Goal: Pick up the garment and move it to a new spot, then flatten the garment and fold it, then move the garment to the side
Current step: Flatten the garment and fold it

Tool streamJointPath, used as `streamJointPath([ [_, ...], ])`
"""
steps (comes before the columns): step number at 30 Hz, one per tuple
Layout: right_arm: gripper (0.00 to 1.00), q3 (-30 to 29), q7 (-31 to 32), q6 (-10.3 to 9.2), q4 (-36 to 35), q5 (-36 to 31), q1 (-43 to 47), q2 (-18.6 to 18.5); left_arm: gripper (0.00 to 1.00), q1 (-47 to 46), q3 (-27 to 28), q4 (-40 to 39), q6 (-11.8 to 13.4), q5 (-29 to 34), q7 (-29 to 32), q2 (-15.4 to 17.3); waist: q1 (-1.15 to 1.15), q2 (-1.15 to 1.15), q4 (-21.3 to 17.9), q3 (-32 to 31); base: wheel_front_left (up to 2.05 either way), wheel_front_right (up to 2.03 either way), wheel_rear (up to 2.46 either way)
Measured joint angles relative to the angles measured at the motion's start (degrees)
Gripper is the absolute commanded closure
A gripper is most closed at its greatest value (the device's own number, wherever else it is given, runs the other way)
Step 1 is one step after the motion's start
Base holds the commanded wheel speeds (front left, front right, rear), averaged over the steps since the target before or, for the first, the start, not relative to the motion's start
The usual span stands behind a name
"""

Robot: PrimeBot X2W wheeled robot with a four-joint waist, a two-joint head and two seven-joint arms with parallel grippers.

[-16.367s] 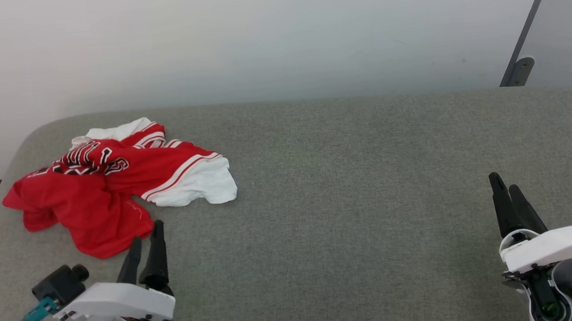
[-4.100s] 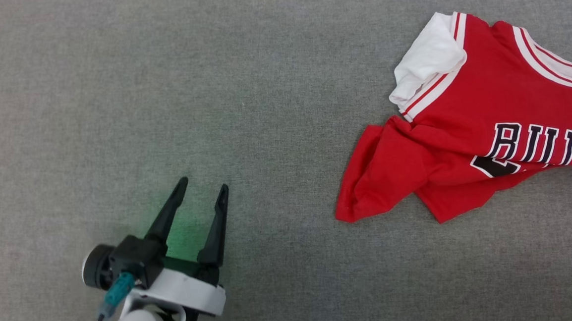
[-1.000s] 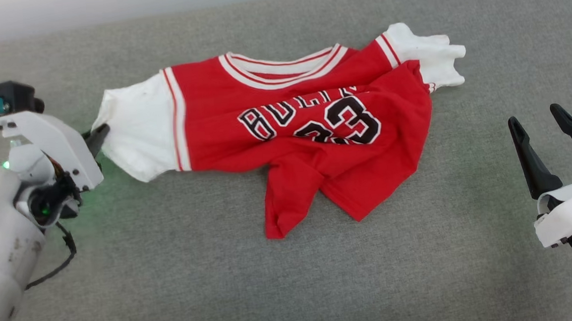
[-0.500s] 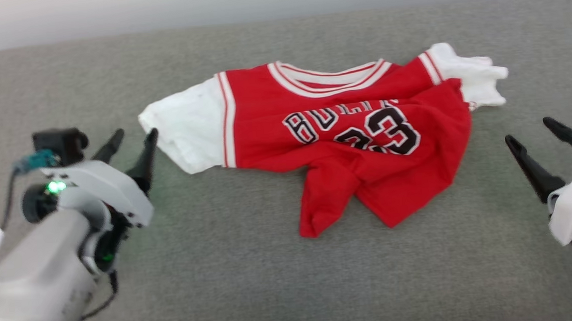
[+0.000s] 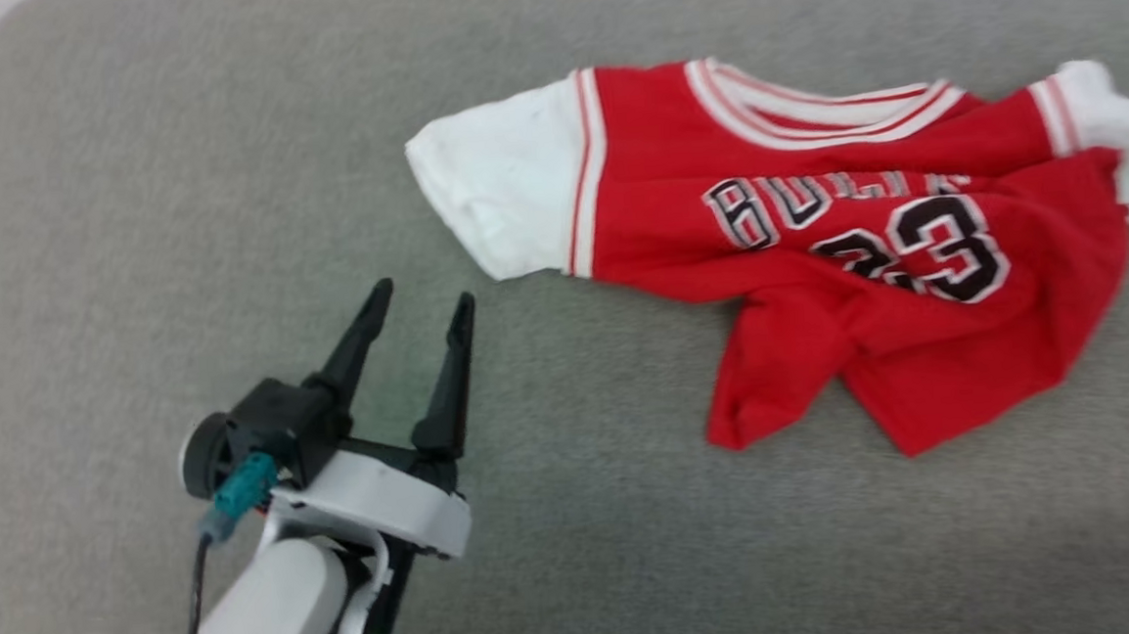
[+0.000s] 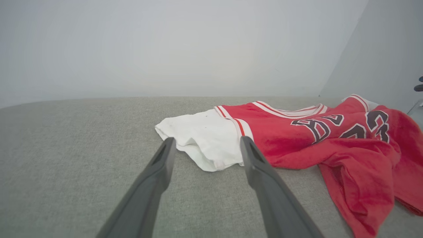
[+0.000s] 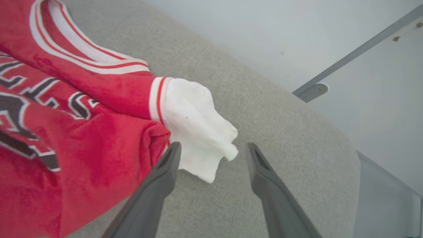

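Garment (image 5: 814, 233) lies chest-up by the desk's (image 5: 174, 184) far edge, hem (image 5: 823, 380) bunched. Your left claw (image 5: 423, 293) has let go of the near white sleeve (image 5: 498, 194) and backed off, spread and empty. Right claw (image 7: 213, 145) gapes empty beside the other sleeve (image 7: 195, 125). Relocation looks done; flatten next.

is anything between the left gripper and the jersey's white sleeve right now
Nothing visible stands in the way. The left gripper is open and apart from the garment. Bare grey fabric surface lies between its fingertips and the near white sleeve.
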Motion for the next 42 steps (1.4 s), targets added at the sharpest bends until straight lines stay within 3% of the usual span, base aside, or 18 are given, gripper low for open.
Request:
streamJointPath([
  [5,0.0,5.03,0.99,0.0,5.7,1.87,-8.79,-3.47,0.0,2.81,4.44,-1.48,-3.8,4.2,-0.01,-4.04,-0.01,0.0,3.4,3.4,0.0,0.0,0.0],
  [14,0.0,16.8,1.82,0.0,9.9,4.87,-16.95,-4.13,0.0,3.14,9.84,-0.89,-9.11,10.09,-0.01,-8.78,0.0,0.0,8.11,9.71,0.0,0.0,0.0],
  [25,0.0,26.39,3.5,0.0,9.53,9.03,-24.34,-6.43,0.0,1.81,14.96,-0.22,-13.72,14.7,0.0,-11.39,0.0,0.0,8.36,14.05,0.0,0.0,0.0],
  [26,0.41,26.76,3.15,0.0,9.7,9.43,-24.75,-6.39,0.0,1.41,15.28,-0.18,-14.06,14.88,-0.01,-11.54,-0.01,0.0,8.16,14.23,0.0,0.0,0.0],
  [27,0.67,27.41,2.86,0.04,9.89,9.72,-25.33,-6.31,0.0,1.0,15.48,-0.04,-14.41,15.22,0.0,-11.58,0.0,0.0,7.96,14.41,0.0,0.0,0.0],
  [28,0.88,27.98,2.57,0.07,10.01,9.83,-25.8,-6.03,0.0,0.58,15.56,0.1,-14.69,15.46,-0.01,-11.56,0.0,0.0,7.76,14.57,0.0,0.0,0.0],
  [29,1.0,28.49,2.31,0.07,10.24,9.96,-26.3,-5.79,0.0,0.08,15.6,0.23,-15.07,15.62,-0.01,-11.5,0.0,0.0,7.56,14.73,0.0,0.0,0.0],
  [33,1.0,30.21,0.46,0.05,11.63,10.94,-27.86,-4.81,0.0,-3.97,15.11,0.74,-16.46,15.74,-0.01,-9.64,0.0,0.0,6.81,15.2,0.0,0.0,0.0],
  [36,1.0,31.49,-0.71,0.07,12.33,11.89,-28.99,-4.25,0.0,-10.0,14.13,0.62,-17.01,15.99,0.98,-6.19,0.0,0.0,6.24,15.45,0.0,0.0,0.0],
  [39,1.0,32.65,-1.55,0.08,12.93,12.54,-29.99,-3.28,0.0,-17.65,10.95,0.52,-17.1,13.8,6.02,-3.15,-0.01,0.0,5.53,15.66,0.0,0.0,0.0],
  [42,1.0,33.94,-2.05,0.07,13.56,12.94,-31.09,-2.33,0.0,-26.24,3.27,1.4,-17.31,6.21,13.73,0.0,0.0,0.0,4.76,15.88,0.0,0.0,0.0],
])
